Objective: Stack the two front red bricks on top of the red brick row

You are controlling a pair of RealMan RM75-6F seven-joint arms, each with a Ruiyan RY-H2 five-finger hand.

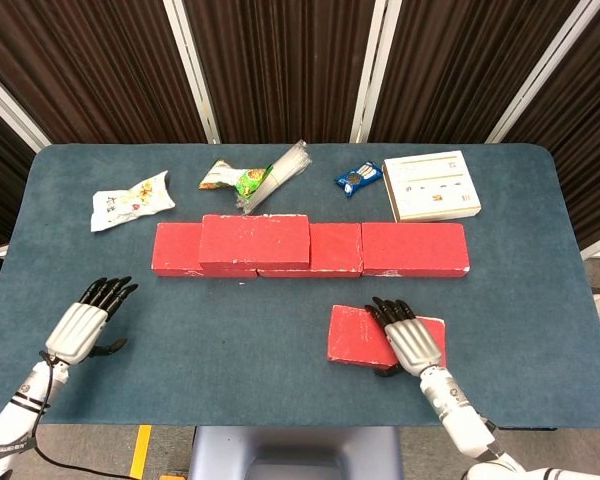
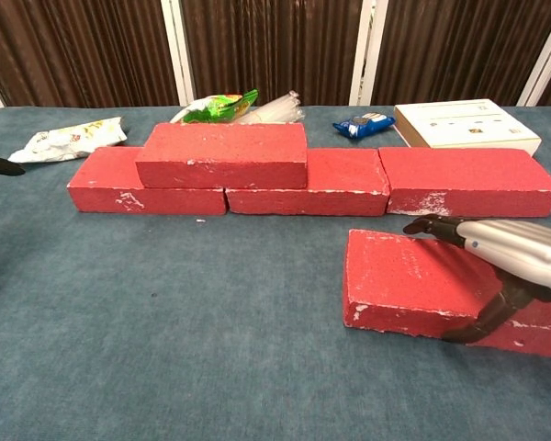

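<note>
Near the front edge, right of centre: loose red brick [image 1: 365,337] flat on the table [image 1: 280,340], long axis left to right, parallel to the brick row [image 1: 310,248] behind it and well apart from it. Directly over its right half: right hand [image 1: 408,336], fingers [image 2: 432,225] extended across the top toward the row, thumb [image 2: 473,326] down at the near face; straddling the short width, but cannot tell whether actually clamped. Far to the left: left hand [image 1: 83,325], fingers apart, holding nothing. Already stacked on the row's left part: one brick [image 1: 255,240]. Probable next step: close across the short width, lift, carry back and slightly left onto the row.
</note>
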